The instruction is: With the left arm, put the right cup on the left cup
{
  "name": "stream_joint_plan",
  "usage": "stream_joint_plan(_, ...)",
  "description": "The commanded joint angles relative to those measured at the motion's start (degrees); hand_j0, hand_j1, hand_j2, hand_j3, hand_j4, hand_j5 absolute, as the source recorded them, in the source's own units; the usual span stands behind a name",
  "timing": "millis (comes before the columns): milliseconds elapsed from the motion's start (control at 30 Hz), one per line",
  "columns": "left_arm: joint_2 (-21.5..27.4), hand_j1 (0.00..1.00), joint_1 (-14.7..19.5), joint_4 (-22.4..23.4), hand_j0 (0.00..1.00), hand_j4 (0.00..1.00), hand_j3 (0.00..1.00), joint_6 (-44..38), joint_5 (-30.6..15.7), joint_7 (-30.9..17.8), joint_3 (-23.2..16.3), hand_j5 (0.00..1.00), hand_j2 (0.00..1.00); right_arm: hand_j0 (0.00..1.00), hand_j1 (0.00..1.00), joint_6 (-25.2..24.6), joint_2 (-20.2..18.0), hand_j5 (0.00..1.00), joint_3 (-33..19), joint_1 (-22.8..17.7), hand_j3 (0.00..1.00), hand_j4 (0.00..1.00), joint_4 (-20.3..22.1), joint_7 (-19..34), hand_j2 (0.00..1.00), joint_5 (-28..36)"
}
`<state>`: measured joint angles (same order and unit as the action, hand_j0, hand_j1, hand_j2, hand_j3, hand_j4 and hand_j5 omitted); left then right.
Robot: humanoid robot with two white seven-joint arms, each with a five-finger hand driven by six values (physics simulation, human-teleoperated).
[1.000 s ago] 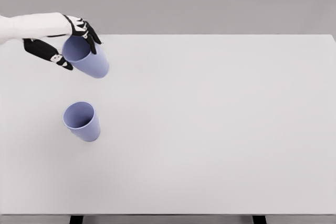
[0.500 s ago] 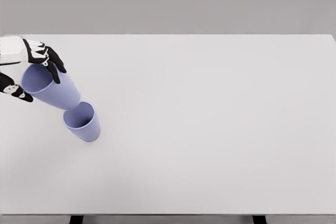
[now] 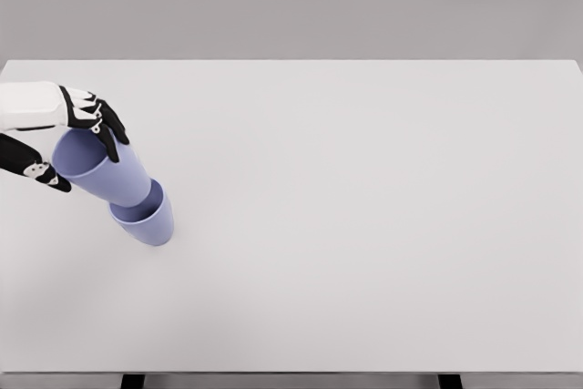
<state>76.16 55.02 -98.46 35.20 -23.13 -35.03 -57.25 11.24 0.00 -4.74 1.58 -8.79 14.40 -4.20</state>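
Your left hand [image 3: 64, 138] grips the upper lavender cup [image 3: 100, 168] at its rim, left of frame, tilted so its base feeds into the mouth of the lower lavender cup [image 3: 146, 216] standing on the desk [image 3: 364, 225]. Base looks partly entered, not seated.

no readable text, labels or signs

Two plain lavender-blue plastic cups [image 3: 102, 167] [image 3: 150, 220]; a white left hand with black fingers [image 3: 56, 131]; a plain pale grey tabletop [image 3: 364, 207].
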Motion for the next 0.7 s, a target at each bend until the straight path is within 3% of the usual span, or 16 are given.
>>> stream_joint_plan(0, 0.0, 0.56, 0.0, -0.1, 0.56, 0.56, 0.56, -0.2, -0.4, 0.0, 0.2, 0.56, 0.56, 1.00, 1.00, 0.0, 0.0, 1.00, 0.0, 0.0, 1.00, 1.00, 0.0, 0.0, 1.00, 0.0)
stream_joint_plan(667, -1.1, 0.56, -0.7, 0.7, 0.56, 0.56, 0.56, -0.2, 1.1, 0.0, 0.2, 0.56, 0.56, 1.00, 1.00, 0.0, 0.0, 1.00, 0.0, 0.0, 1.00, 1.00, 0.0, 0.0, 1.00, 0.0)
